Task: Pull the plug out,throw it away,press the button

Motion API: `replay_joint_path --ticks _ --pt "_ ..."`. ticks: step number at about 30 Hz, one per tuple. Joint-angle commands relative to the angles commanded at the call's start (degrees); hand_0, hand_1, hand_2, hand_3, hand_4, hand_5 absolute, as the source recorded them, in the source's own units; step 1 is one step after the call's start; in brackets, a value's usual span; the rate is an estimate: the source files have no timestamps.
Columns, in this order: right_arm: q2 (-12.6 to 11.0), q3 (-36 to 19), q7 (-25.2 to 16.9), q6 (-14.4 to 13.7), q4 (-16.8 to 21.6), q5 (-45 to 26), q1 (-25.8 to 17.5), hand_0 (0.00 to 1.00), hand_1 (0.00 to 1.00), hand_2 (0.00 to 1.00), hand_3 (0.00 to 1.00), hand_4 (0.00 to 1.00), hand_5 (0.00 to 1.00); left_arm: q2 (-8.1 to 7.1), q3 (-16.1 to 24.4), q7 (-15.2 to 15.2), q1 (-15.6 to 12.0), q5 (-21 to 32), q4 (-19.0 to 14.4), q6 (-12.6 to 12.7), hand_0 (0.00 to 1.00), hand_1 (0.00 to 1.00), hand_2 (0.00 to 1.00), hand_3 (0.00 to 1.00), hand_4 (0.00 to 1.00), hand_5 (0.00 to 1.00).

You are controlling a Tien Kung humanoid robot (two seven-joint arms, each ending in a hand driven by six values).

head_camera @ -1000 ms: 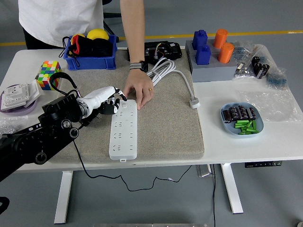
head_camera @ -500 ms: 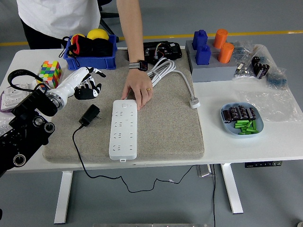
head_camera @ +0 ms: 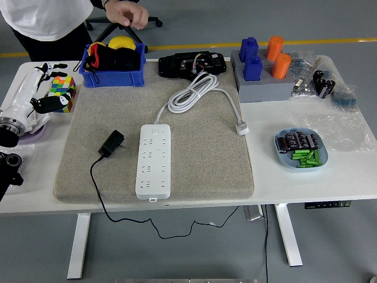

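White table [head_camera: 306, 183] carries a beige felt mat [head_camera: 206, 165] at centre, a blue plastic bin [head_camera: 113, 75] and a black electronics box [head_camera: 191, 62] along the far edge. Right side: grey block holder [head_camera: 265, 88] with blue and orange pegs, light blue oval dish [head_camera: 301, 148], clear plastic bags [head_camera: 336, 100]. Left: multicoloured puzzle cube [head_camera: 63, 91].

A white counter [head_camera: 306, 177] on pale metal legs [head_camera: 78, 244] stands on a smooth grey floor [head_camera: 330, 247] (evenly lit, no hard shadows). A yellow line [head_camera: 330, 41] crosses the floor beyond its far edge.
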State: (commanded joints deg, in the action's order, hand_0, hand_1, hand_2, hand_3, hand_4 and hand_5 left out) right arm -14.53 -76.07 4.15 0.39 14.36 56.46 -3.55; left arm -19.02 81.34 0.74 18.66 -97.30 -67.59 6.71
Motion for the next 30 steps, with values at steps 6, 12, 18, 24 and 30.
replay_joint_path --ticks 6,12,18,24,30 --pt "-0.1 0.1 0.0 0.0 -0.2 0.0 0.1 0.724 0.678 0.658 0.650 0.748 0.604 -0.12 4.8 1.1 -3.6 0.6 -1.1 0.2 0.817 0.797 0.741 0.793 0.661 0.004" --pt "-0.2 0.4 0.0 0.0 -0.1 -0.1 0.2 0.723 0.677 0.658 0.651 0.749 0.604 0.69 8.7 1.2 -5.4 0.2 -2.6 0.0 0.814 0.791 0.738 0.786 0.659 0.002" --pt "-0.2 0.6 0.1 0.0 0.0 -0.2 0.5 0.724 0.678 0.657 0.650 0.749 0.604 0.67 9.5 0.9 -5.6 0.0 -4.1 -0.5 0.812 0.790 0.735 0.789 0.668 0.022" --pt "-0.3 0.7 0.1 0.1 -0.1 -0.3 0.4 0.724 0.678 0.658 0.650 0.748 0.604 0.81 9.9 0.7 -6.0 -0.1 -5.1 -0.9 0.811 0.792 0.735 0.789 0.659 0.027" --pt "-0.4 0.9 0.1 0.1 0.0 -0.3 0.3 0.724 0.678 0.657 0.650 0.749 0.605 0.85 10.1 0.4 -6.4 -0.4 -5.7 -1.2 0.809 0.793 0.734 0.786 0.663 0.021"
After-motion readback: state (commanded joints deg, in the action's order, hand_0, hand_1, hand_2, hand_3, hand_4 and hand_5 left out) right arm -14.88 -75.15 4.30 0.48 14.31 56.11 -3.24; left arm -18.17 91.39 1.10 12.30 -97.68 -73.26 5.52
